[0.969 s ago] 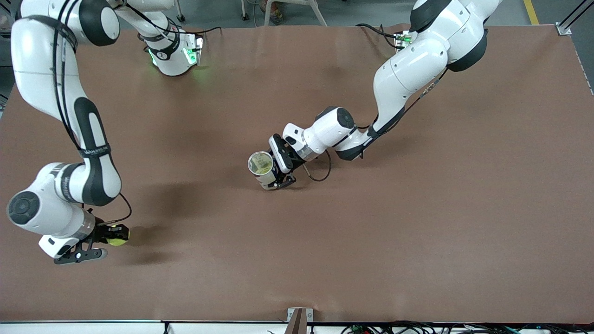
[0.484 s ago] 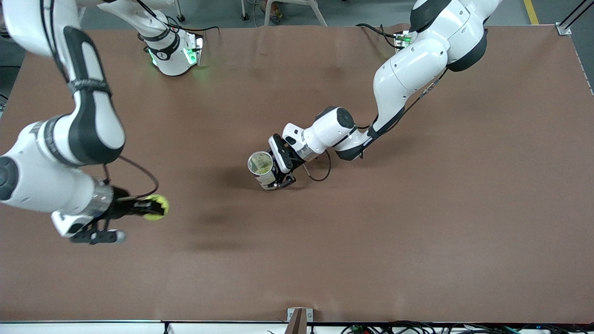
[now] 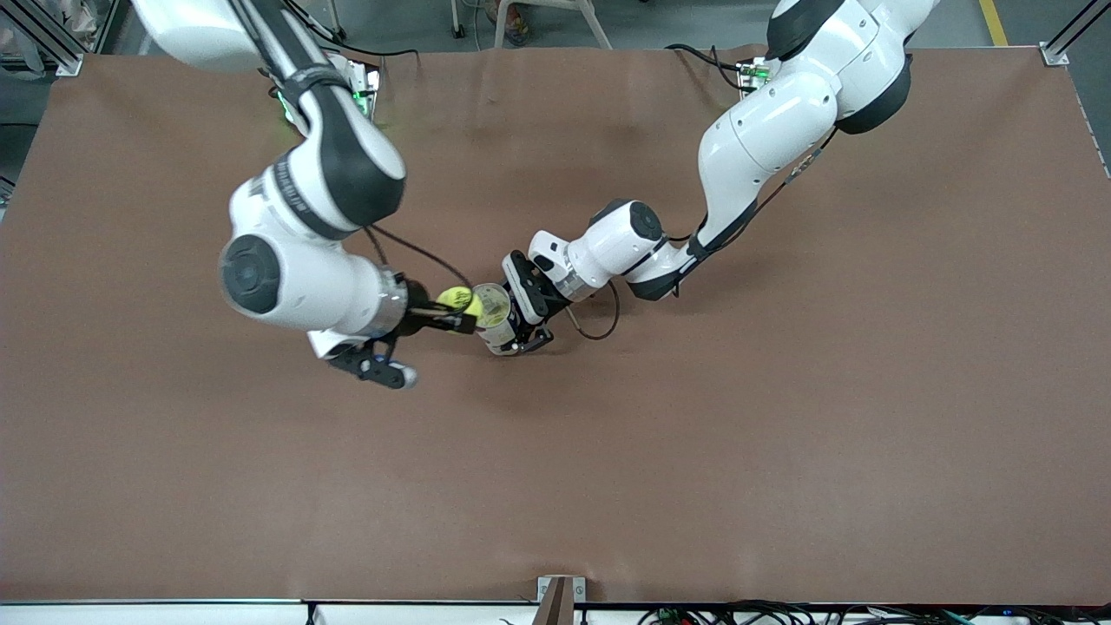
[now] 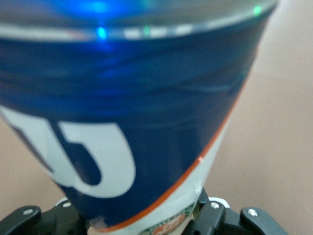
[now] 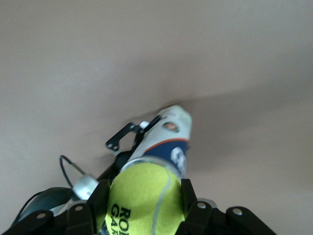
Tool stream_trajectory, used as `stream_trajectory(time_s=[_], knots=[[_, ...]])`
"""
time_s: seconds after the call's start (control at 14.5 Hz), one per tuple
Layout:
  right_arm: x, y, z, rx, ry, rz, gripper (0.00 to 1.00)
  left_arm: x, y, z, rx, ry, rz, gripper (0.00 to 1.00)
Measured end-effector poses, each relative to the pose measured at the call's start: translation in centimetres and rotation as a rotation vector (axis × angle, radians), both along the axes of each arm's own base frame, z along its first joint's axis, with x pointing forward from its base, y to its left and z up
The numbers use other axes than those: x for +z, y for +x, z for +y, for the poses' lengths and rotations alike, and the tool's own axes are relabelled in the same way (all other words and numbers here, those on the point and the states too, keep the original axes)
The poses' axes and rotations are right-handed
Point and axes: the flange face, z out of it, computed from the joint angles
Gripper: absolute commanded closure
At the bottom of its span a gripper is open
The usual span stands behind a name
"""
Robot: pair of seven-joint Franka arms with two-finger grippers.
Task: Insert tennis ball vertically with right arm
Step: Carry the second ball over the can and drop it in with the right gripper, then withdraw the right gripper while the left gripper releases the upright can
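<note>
A yellow-green tennis ball (image 3: 455,299) (image 5: 144,199) is clamped in my right gripper (image 3: 463,311) (image 5: 143,205), which is shut on it. The ball hangs right at the open mouth of a clear tube can (image 3: 493,309) with a blue-and-white label (image 5: 168,143). The can is held tilted at the middle of the table. My left gripper (image 3: 514,333) (image 4: 142,221) is shut on the can's lower part from the left arm's side. The can's blue label (image 4: 146,107) fills the left wrist view. The can's inside is hidden by the ball in the right wrist view.
The brown table (image 3: 781,434) spreads wide around the can. The right arm's base with a green light (image 3: 325,108) stands at the table's edge farthest from the front camera. A small bracket (image 3: 560,595) sits at the nearest edge.
The right arm has swung from the right arm's end of the table in to the can, carrying the ball. The left arm and the can have stayed still.
</note>
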Motion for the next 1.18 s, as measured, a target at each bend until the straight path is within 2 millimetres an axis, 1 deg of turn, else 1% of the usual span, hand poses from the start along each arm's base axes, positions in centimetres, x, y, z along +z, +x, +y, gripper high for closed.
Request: stream_trajectory(time_s=[0.14,0.21,0.42,0.55,0.62,0.69,0.76,0.97,1.18], knots=[[-0.6,-1.1,2.1,-0.008,-0.011,0.017,0.97,0.0,0.0,0.0,0.0,0.0,0.0,0.23],[-1.2,-1.3,2.5,-0.006,-0.016,0.026,0.97,0.0,0.0,0.0,0.0,0.0,0.0,0.23],[-2.9,-1.3,2.3,-0.01,-0.033,0.052,0.97,0.0,0.0,0.0,0.0,0.0,0.0,0.23],[-3.7,-1.3,1.9,-0.014,-0.042,0.064,0.96,0.0,0.0,0.0,0.0,0.0,0.0,0.23],[-3.9,-1.3,1.8,-0.015,-0.045,0.067,0.91,0.0,0.0,0.0,-0.001,0.0,0.0,0.23],[-4.0,-1.3,1.8,-0.016,-0.046,0.068,0.51,0.0,-0.1,-0.1,-0.001,0.0,0.0,0.23],[-4.0,-1.3,1.8,-0.013,-0.05,0.066,0.01,0.0,-0.1,-0.1,-0.002,0.0,0.0,0.23],[-4.1,-1.5,2.0,-0.001,-0.068,0.057,0.0,0.0,-0.2,-0.1,-0.003,0.0,0.0,0.21],[-3.6,-1.2,1.3,0.011,-0.109,0.022,0.0,-0.1,-0.2,-0.1,-0.004,0.002,0.001,0.19]])
